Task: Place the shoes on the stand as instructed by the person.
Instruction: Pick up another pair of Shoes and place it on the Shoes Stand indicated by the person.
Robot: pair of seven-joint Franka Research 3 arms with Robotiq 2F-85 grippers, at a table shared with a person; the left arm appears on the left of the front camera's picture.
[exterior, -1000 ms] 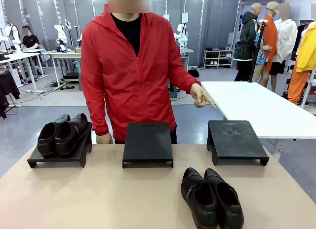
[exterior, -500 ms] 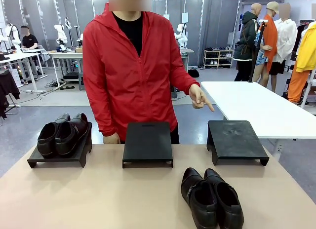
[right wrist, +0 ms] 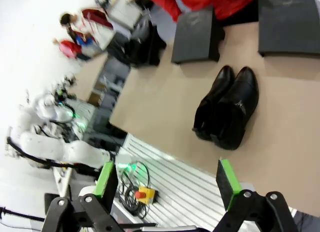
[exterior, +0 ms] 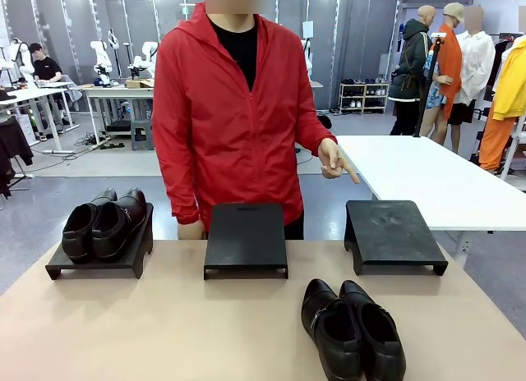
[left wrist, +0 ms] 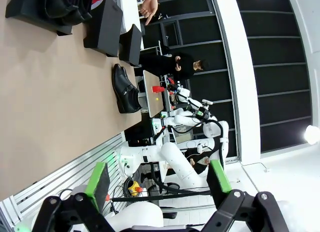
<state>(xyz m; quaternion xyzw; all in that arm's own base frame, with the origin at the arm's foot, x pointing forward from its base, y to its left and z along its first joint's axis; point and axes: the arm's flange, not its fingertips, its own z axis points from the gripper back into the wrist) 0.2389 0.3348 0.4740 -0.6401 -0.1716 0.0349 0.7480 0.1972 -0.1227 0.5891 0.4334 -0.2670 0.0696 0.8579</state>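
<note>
One pair of black glossy shoes [exterior: 351, 329] lies on the tan table near its front right, also seen as shoes [right wrist: 228, 107] and shoes [left wrist: 125, 89]. A second pair of shoes [exterior: 104, 223] rests on the left stand [exterior: 99, 262]. The middle stand [exterior: 246, 237] and right stand [exterior: 391, 234] are bare. The person [exterior: 234, 110] in a red jacket stands behind the middle stand, one hand [exterior: 334, 160] pointing down toward the right stand. My left gripper [left wrist: 157, 179] is open, high off the table. My right gripper [right wrist: 168, 184] is open too, with nothing between its fingers.
A white table [exterior: 427, 180] runs along the far right behind the right stand. The table's front edge and a slotted metal frame [right wrist: 170, 179] lie below the right gripper. Other people and workbenches stand far behind.
The person has shifted a little to picture right and straightened up. The pointing hand stays toward the right stand. The shoes and stands have not moved.
</note>
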